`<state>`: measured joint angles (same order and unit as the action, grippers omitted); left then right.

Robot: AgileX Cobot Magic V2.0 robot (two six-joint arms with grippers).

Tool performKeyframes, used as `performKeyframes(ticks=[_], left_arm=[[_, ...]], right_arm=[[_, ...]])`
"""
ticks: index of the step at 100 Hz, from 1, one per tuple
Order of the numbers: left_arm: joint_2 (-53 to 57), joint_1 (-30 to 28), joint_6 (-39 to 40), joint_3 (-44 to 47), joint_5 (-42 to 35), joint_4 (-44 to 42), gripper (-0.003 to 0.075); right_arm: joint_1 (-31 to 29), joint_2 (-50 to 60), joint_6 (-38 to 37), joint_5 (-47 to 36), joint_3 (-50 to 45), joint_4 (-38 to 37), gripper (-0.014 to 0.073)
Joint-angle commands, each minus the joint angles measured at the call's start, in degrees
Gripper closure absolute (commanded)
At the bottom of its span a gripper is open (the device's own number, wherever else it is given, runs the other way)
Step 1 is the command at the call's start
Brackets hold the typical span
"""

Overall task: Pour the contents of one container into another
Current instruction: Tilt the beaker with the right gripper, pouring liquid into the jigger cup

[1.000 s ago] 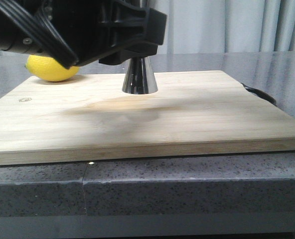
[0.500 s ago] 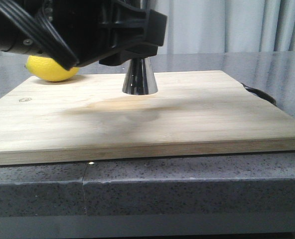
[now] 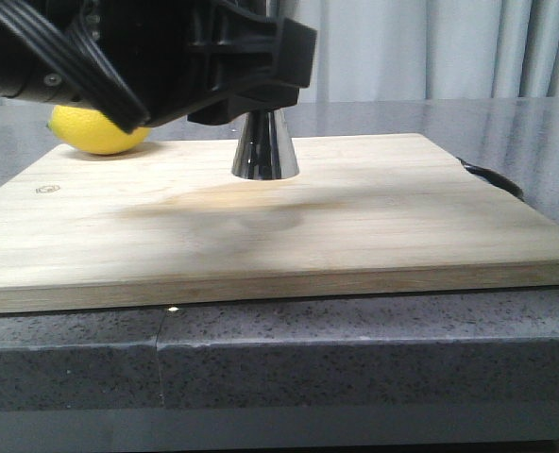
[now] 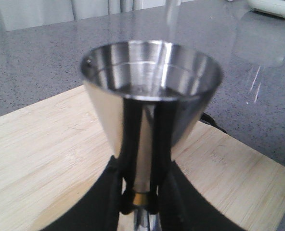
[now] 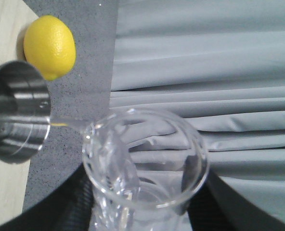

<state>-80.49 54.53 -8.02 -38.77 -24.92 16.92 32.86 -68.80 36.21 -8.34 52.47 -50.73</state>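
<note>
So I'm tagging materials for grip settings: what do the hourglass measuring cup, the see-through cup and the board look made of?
The hourglass-shaped jigger looks like polished steel: mirror reflections, with a brass-toned waist. The small clear beaker looks like glass: the curtain folds show through it and its rim glints. The pale cutting board looks like matte wood or bamboo, with visible grain strips.

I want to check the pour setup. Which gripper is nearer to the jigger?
Left. The left gripper is shut on the jigger at its waist. The right gripper holds the tilted beaker, whose lip is above the jigger's rim.
</note>
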Motion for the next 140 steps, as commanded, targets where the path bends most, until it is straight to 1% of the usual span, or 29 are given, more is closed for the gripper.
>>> performKeyframes(ticks=[1, 12, 41, 52, 140], left_arm=[[1.66, 0.46, 0.52, -1.9, -4.96, -0.6, 0.0739], [1.66, 0.46, 0.52, -1.9, -4.96, -0.6, 0.0739], [1.66, 0.46, 0.52, -1.9, -4.96, -0.6, 0.0739], [1.66, 0.46, 0.52, -1.9, -4.96, -0.69, 0.0739], [1.66, 0.46, 0.52, -1.9, -4.96, -0.69, 0.0739]], right_arm=[[0.05, 1.21, 0.22, -2.61, 2.21, -0.36, 0.0386], [0.05, 1.21, 0.22, -1.88, 2.21, -2.44, 0.0386], [0.05, 1.21, 0.22, -1.74, 2.21, -3.17, 0.0386], [0.05, 1.21, 0.22, -1.74, 2.21, -4.59, 0.0386], [0.05, 1.21, 0.22, -1.74, 2.21, -4.68, 0.0386]])
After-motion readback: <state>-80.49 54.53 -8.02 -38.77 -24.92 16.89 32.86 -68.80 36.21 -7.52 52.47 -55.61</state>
